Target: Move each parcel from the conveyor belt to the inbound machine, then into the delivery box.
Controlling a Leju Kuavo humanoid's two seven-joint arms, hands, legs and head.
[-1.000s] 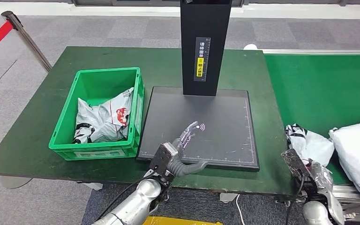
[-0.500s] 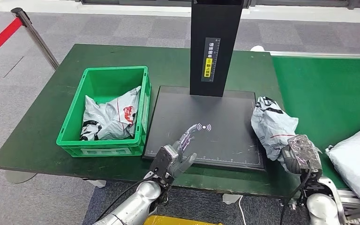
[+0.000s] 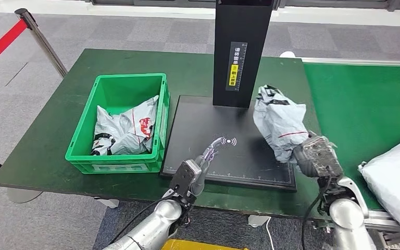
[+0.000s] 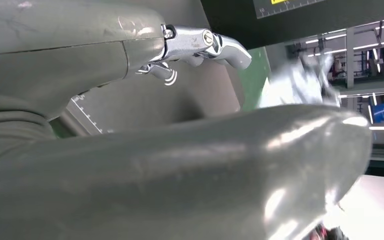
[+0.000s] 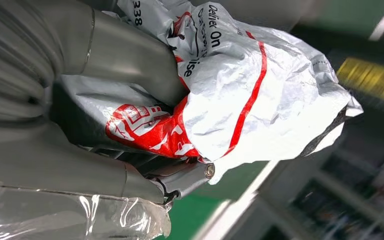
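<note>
My right hand [image 3: 315,156] grips a crumpled grey-white parcel [image 3: 278,121] with red print and holds it above the right side of the black inbound machine plate [image 3: 213,151]. The right wrist view shows my fingers [image 5: 130,50] wrapped around that same parcel [image 5: 240,90]. My left hand [image 3: 200,166] hovers open at the plate's front edge, fingers [image 4: 205,42] stretched toward the plate's white scan mark. The machine's black post [image 3: 239,52] rises behind the plate. The green delivery box [image 3: 83,140] stands left of the plate with parcels [image 3: 125,127] inside. Another white parcel [image 3: 396,177] lies on the green conveyor belt [image 3: 364,99].
The machine and box stand on a dark green table [image 3: 47,135]. A stanchion [image 3: 41,41] with a red strap stands at the far left on the grey carpet. The conveyor runs along the table's right side.
My right hand has lifted the parcel off the conveyor and carried it leftward, up over the plate's right side. The camera shifted slightly. My left hand's thumb has folded in closer.
</note>
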